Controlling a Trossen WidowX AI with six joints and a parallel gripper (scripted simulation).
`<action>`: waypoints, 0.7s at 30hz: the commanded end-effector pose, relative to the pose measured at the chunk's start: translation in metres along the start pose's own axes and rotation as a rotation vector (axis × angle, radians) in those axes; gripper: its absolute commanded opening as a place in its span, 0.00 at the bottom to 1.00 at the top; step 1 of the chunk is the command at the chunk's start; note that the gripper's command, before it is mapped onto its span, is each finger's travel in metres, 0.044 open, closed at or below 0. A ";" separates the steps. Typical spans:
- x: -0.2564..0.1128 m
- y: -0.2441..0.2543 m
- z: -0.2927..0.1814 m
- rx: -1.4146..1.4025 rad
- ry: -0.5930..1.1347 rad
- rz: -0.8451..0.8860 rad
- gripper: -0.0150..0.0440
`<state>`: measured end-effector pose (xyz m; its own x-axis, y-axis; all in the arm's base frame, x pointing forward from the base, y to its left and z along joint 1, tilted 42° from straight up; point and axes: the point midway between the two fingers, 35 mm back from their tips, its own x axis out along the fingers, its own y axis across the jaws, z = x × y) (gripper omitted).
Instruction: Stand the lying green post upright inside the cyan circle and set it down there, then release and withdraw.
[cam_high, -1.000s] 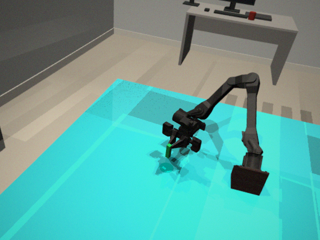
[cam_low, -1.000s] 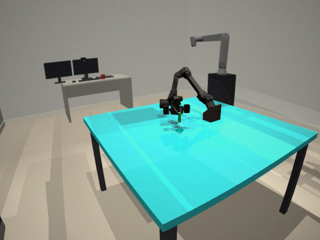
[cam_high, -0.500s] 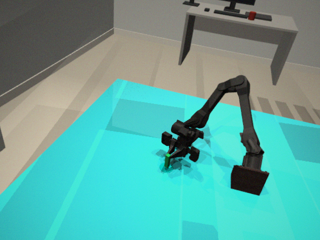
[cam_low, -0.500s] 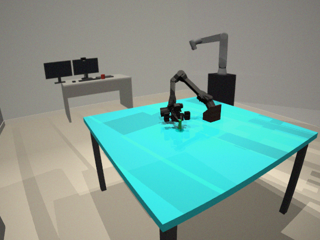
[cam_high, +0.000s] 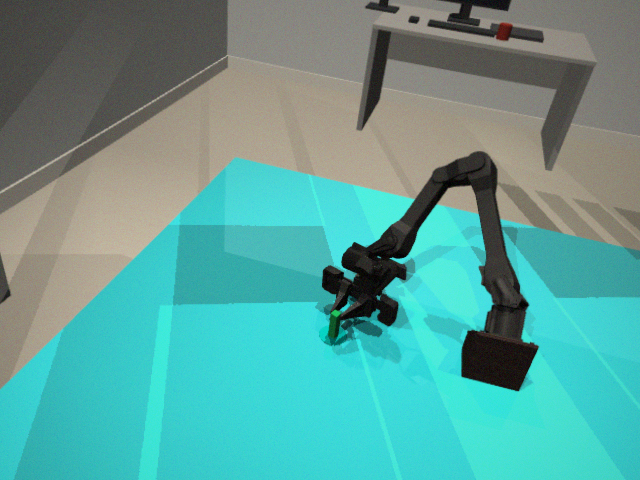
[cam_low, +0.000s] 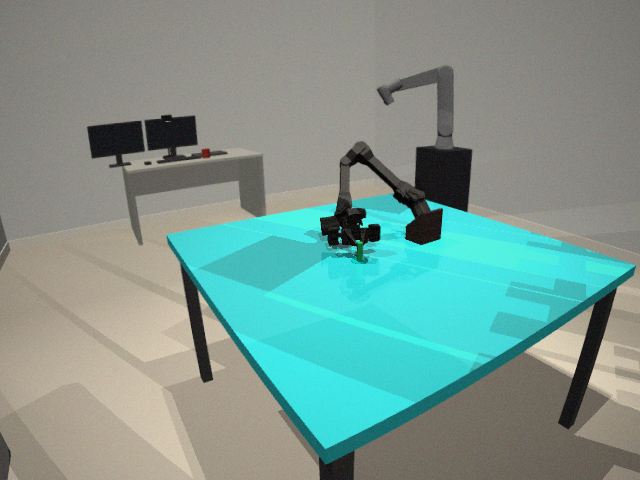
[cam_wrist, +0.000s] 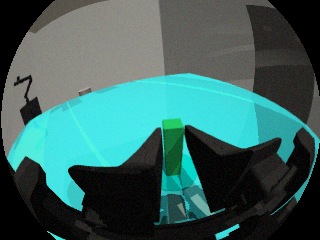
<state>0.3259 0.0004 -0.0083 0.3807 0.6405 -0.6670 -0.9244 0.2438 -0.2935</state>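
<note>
The green post (cam_high: 334, 326) (cam_low: 360, 252) (cam_wrist: 173, 147) stands upright, its foot inside the cyan circle (cam_high: 324, 335) (cam_wrist: 190, 172), which looks like a darker disc on the cyan table top. No gap shows between the post's foot and the table. My gripper (cam_high: 338, 313) (cam_low: 360, 242) (cam_wrist: 172, 130) is slightly open, its fingertips on either side of the post's upper part. In the wrist view a thin gap shows between the post and each fingertip. The gripper reaches in at a slant from the arm's side.
The cyan table (cam_high: 232, 387) (cam_low: 310, 361) carries the arm's dark base (cam_high: 498, 361) (cam_low: 423, 229), off to the side of the circle. Beyond the table are a desk (cam_high: 568, 49) (cam_low: 248, 160) with monitors and a red cup (cam_high: 504, 31) (cam_low: 205, 152), and a grey arm (cam_low: 445, 103) on a black pedestal.
</note>
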 end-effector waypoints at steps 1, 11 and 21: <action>0.000 -0.001 0.000 -0.005 -0.002 -0.002 0.56; 0.000 -0.001 0.001 -0.005 -0.002 -0.002 0.93; -0.008 -0.002 0.070 -0.009 -0.007 -0.003 0.93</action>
<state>0.3284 0.0344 0.0346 0.3867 0.6455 -0.6586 -0.9211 0.2353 -0.3103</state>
